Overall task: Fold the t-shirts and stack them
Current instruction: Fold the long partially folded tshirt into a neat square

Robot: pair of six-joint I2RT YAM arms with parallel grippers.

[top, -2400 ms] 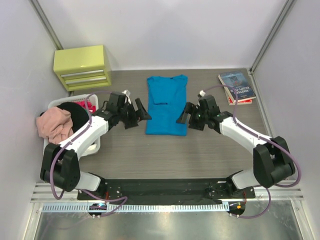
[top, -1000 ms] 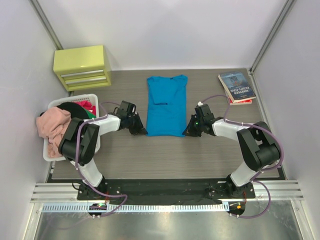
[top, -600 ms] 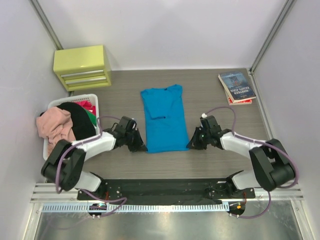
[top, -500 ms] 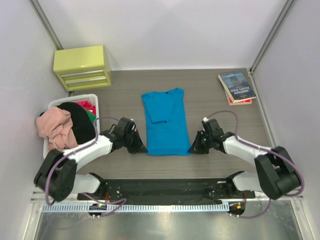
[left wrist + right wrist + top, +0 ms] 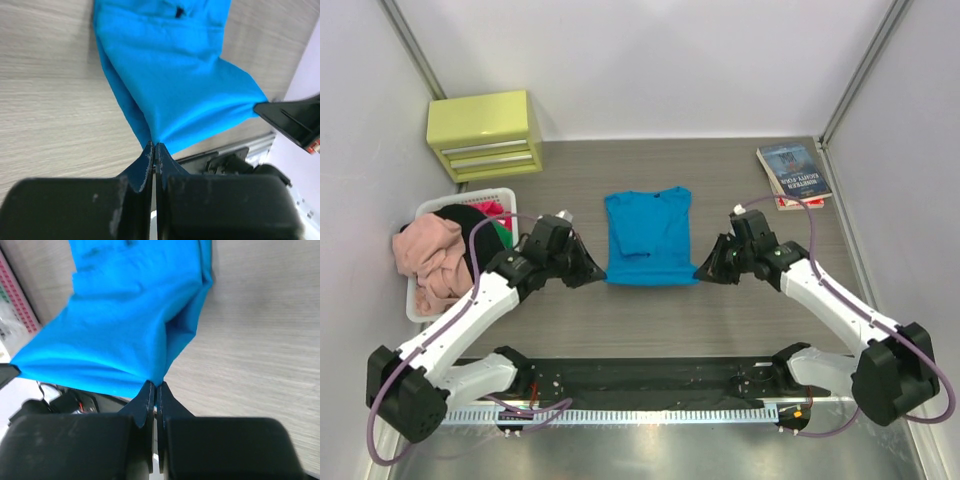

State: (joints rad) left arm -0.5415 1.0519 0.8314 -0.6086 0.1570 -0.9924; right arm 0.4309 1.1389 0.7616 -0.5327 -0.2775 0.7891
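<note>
Currently the turquoise-blue t-shirt (image 5: pixel 648 232) sits at the middle of the wooden table (image 5: pixel 650 320), folded into a broad rectangle, with its collar end lying flat on the far side and its near hem raised off the surface. The left gripper (image 5: pixel 592 272) has its jaws pressed together on the near left corner of that hem. In the left wrist view the two dark fingers meet with only a sliver of blue cloth between them. The right gripper (image 5: pixel 706 270) pinches the near right corner in the same way, its jaws closed tight on the fabric. The hem runs in a taut line between the two pinch points, and the cloth sags in soft layers behind it down to the table. Both arms reach inward from their bases, one on each side of the shirt. At the left edge of the table stands a white laundry basket (image 5: pixel 430 207) holding a pink shirt (image 5: pixel 428 250) that spills over its rim, a black shirt (image 5: pixel 470 225) and some red cloth (image 5: pixel 500 210). Beyond the basket, in the far left corner, is a yellow-green drawer unit (image 5: pixel 485 133). In the far right corner lie stacked books (image 5: pixel 795 172), well apart from the shirt.
</note>
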